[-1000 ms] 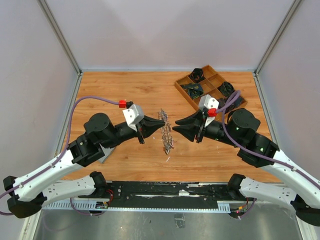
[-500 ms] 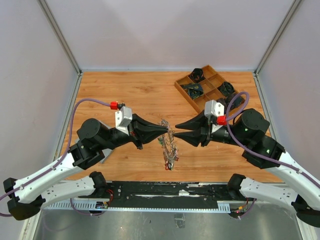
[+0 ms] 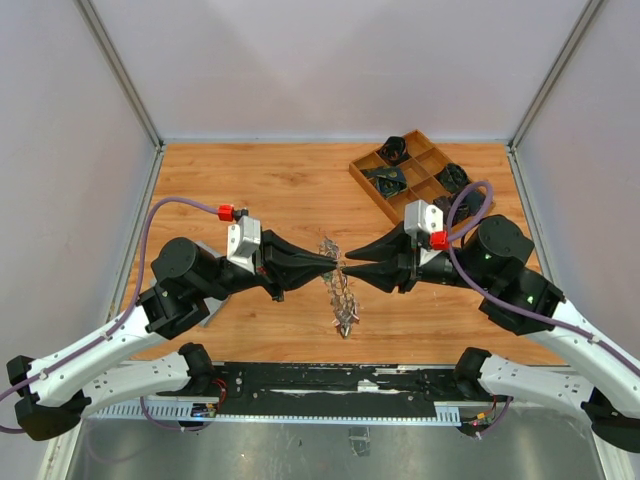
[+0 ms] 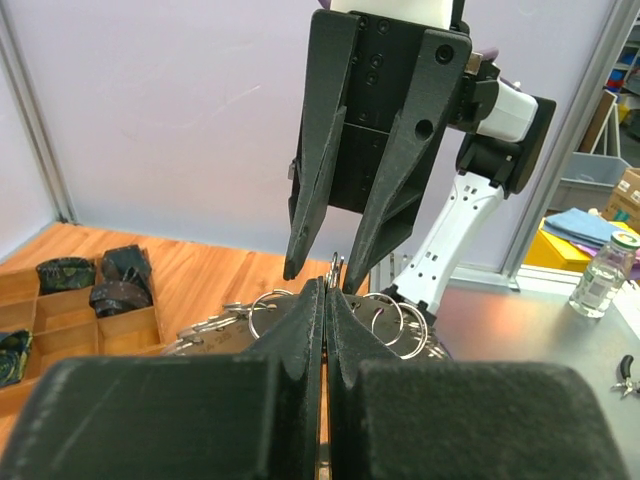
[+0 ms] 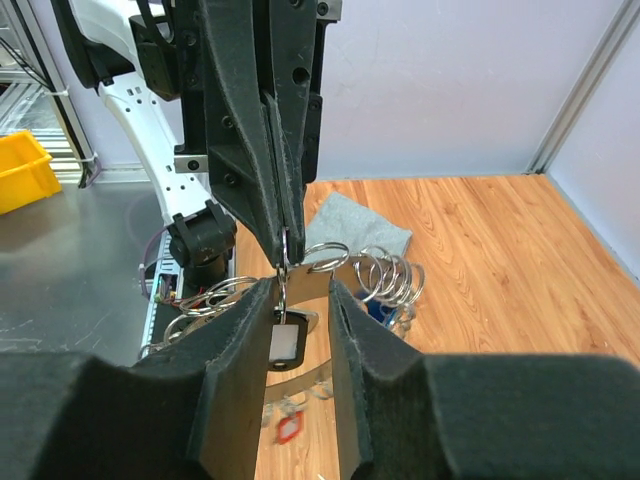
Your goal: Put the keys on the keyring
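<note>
The keyring (image 3: pixel 343 300), a metal band crowded with small silver rings and keys, hangs between both arms over the table. My left gripper (image 3: pixel 333 264) is shut on a thin ring at its top; its fingers (image 5: pixel 262 150) come down from above in the right wrist view. A key tag (image 5: pixel 283 342), black with a white label, dangles from that ring. My right gripper (image 5: pixel 298 290) is open, with one jaw on either side of the tag and ring. In the left wrist view my shut left gripper (image 4: pixel 327 285) points at the right fingers (image 4: pixel 385 190).
A wooden compartment tray (image 3: pixel 372 183) with dark bundles sits at the back right. A grey cloth (image 5: pixel 355 225) lies under the left arm. A red tag (image 5: pixel 287 428) and a blue tag (image 5: pixel 380 305) are below the ring.
The right gripper has turned slightly and closed in until its tips meet the left gripper's at the keyring. The left gripper and keyring shifted slightly toward the near edge.
</note>
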Robot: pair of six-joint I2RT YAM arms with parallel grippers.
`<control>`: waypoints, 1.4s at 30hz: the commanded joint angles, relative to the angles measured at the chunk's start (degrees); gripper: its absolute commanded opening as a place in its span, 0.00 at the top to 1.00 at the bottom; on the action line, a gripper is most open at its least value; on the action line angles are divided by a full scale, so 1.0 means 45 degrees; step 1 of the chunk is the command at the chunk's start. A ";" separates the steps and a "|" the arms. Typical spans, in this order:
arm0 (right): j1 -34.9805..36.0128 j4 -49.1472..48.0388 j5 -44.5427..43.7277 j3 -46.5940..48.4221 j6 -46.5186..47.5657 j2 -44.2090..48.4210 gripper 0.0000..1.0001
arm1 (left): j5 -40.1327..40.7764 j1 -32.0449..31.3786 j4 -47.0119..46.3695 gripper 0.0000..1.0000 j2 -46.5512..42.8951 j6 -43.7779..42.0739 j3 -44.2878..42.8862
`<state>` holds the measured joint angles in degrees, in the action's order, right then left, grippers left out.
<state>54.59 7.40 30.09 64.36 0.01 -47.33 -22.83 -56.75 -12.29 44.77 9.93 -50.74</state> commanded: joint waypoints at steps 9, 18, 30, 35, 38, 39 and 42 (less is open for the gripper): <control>-0.0175 -0.0726 0.0917 0.0416 -0.0295 -0.0274 0.81 | -0.0379 -0.0002 -0.1232 0.99 -0.0028 0.0155 -0.0072; -0.0166 -0.0332 0.1105 0.0703 -0.0189 -0.0495 0.99 | -0.0433 -0.0001 -0.1070 0.99 -0.0023 0.0077 -0.0116; -0.0140 1.0746 -0.0614 0.7242 0.3555 -0.3879 0.99 | 0.0380 -0.0003 0.1714 0.65 -0.0069 -0.1674 -0.1201; -0.0099 1.3776 -0.2256 0.9327 0.4026 -0.5321 1.00 | 0.0812 -0.0003 0.2271 0.58 0.0027 -0.2266 -0.1147; -0.0085 1.4918 -0.2709 1.0556 0.4132 -0.6063 0.99 | 0.0869 0.0010 0.2451 0.56 0.0303 -0.2420 -0.1146; -0.0080 1.5199 -0.2754 1.0971 0.4167 -0.6289 0.99 | 0.0849 0.0006 0.2443 0.55 0.0437 -0.2410 -0.1129; 0.0016 1.5229 -0.2649 1.1492 0.4203 -0.6536 0.99 | 0.0664 -0.0005 0.2421 0.51 0.0735 -0.2400 -0.1124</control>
<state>54.61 70.91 19.90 111.13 16.78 -76.75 -19.99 -56.75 -2.22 46.68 0.36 -54.65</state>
